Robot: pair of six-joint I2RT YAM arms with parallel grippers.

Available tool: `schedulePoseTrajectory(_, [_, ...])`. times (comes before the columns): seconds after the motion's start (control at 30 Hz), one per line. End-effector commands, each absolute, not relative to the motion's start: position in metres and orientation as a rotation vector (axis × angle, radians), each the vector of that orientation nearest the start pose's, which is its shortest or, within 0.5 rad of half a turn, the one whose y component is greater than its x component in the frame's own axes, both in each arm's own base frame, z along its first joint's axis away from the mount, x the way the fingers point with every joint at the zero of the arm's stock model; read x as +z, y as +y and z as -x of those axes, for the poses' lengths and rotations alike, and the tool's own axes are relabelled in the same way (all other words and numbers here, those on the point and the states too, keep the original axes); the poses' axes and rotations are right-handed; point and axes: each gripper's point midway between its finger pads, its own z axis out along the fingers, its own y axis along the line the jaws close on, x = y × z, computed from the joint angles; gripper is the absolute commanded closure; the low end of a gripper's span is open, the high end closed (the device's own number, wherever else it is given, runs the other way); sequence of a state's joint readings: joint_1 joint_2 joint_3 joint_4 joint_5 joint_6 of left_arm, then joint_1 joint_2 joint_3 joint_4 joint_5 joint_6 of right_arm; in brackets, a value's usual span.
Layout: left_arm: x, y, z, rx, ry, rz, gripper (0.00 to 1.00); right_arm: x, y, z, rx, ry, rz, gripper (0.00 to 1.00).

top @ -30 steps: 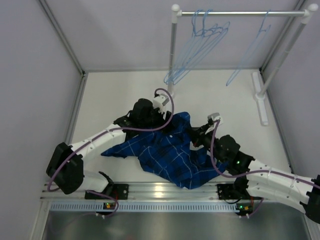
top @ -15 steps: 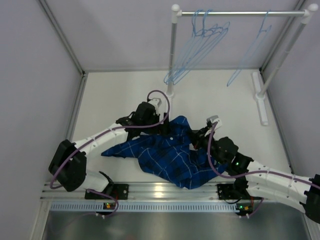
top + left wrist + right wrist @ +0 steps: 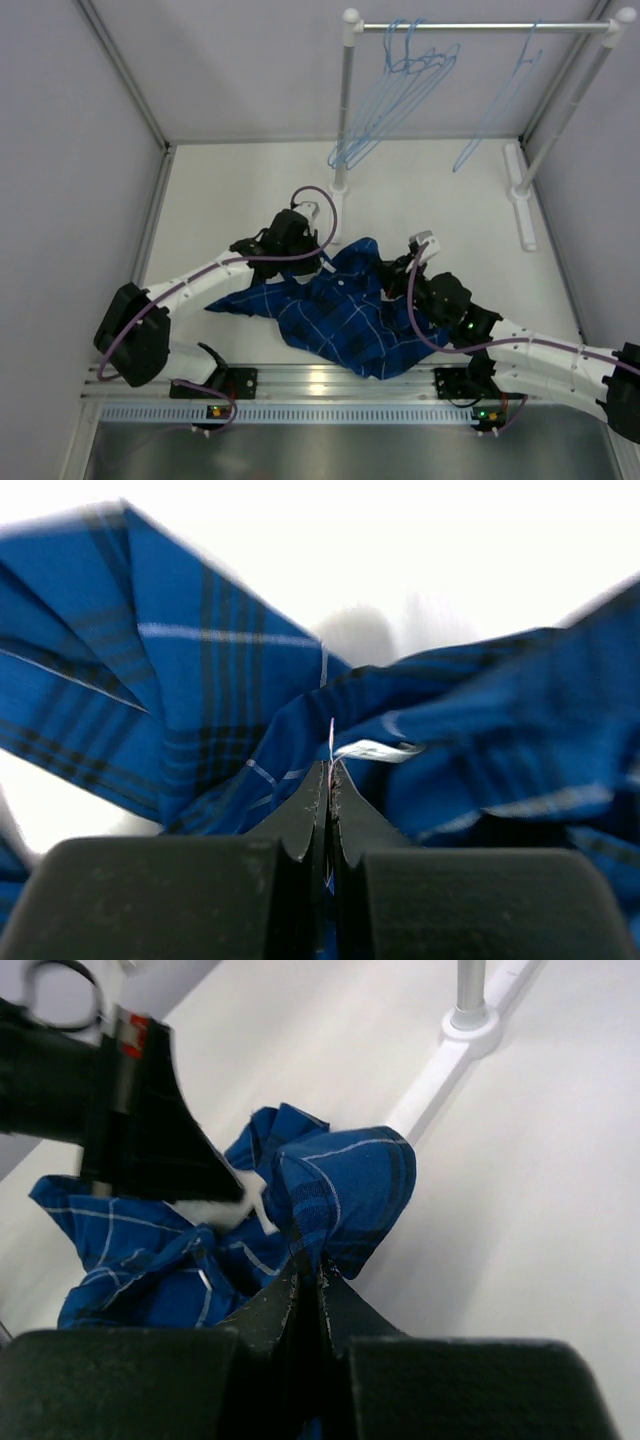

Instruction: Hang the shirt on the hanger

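The dark blue plaid shirt (image 3: 350,320) lies crumpled on the white table between my two arms. My left gripper (image 3: 322,262) is at its upper left part, and the left wrist view shows the left gripper (image 3: 330,765) shut on a thin fabric edge beside the white label (image 3: 375,750). My right gripper (image 3: 385,268) is at the shirt's upper right, and its own view shows the right gripper (image 3: 308,1260) shut on a raised fold of the shirt (image 3: 340,1190). Pale-blue wire hangers (image 3: 400,90) hang on the rail behind, one hanger (image 3: 495,100) apart at the right.
The rack's rail (image 3: 480,27) spans the back right on white posts (image 3: 343,110), with a foot bar (image 3: 522,195) on the table. Grey walls close in left, back and right. The left arm's black finger (image 3: 150,1130) is close to the right gripper's fold.
The left gripper has come down a little toward the near left and closed on the shirt's edge. The right gripper has come down slightly with its fold.
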State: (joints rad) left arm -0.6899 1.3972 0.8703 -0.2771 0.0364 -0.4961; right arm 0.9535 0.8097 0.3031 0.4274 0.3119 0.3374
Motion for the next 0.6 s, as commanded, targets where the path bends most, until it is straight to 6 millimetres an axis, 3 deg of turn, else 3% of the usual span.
schedulePoseTrajectory(0.0, [0.200, -0.259, -0.295, -0.624, 2.120, -0.306, 1.00, 0.223, 0.247, -0.230, 0.757, 1.597, 0.185, 1.00])
schedulePoseTrajectory(0.07, [0.235, -0.252, -0.299, -0.597, 2.038, -0.304, 1.00, 0.231, 0.244, -0.237, 0.711, 1.612, 0.151, 1.00])
schedulePoseTrajectory(0.1, [0.267, -0.250, -0.304, -0.589, 1.964, -0.311, 1.00, 0.246, 0.244, -0.240, 0.690, 1.612, 0.152, 1.00])
schedulePoseTrajectory(0.23, [0.345, -0.238, -0.297, -0.601, 1.780, -0.319, 1.00, 0.297, 0.245, -0.237, 0.721, 1.514, 0.186, 1.00])
schedulePoseTrajectory(0.27, [0.355, -0.235, -0.295, -0.599, 1.754, -0.323, 1.00, 0.316, 0.240, -0.233, 0.736, 1.464, 0.185, 1.00])
schedulePoseTrajectory(0.37, [0.383, -0.228, -0.286, -0.616, 1.683, -0.316, 1.00, 0.344, 0.229, -0.222, 0.775, 1.393, 0.177, 1.00])
schedulePoseTrajectory(0.47, [0.378, -0.223, -0.281, -0.618, 1.693, -0.308, 1.00, 0.339, 0.223, -0.213, 0.792, 1.389, 0.195, 1.00])
schedulePoseTrajectory(0.5, [0.369, -0.222, -0.279, -0.607, 1.726, -0.310, 0.86, 0.334, 0.223, -0.211, 0.799, 1.393, 0.203, 1.00])
schedulePoseTrajectory(0.53, [0.360, -0.220, -0.278, -0.598, 1.754, -0.311, 0.42, 0.327, 0.223, -0.209, 0.806, 1.407, 0.209, 1.00])
schedulePoseTrajectory(0.57, [0.352, -0.221, -0.274, -0.609, 1.781, -0.314, 0.16, 0.315, 0.223, -0.206, 0.820, 1.428, 0.211, 1.00])
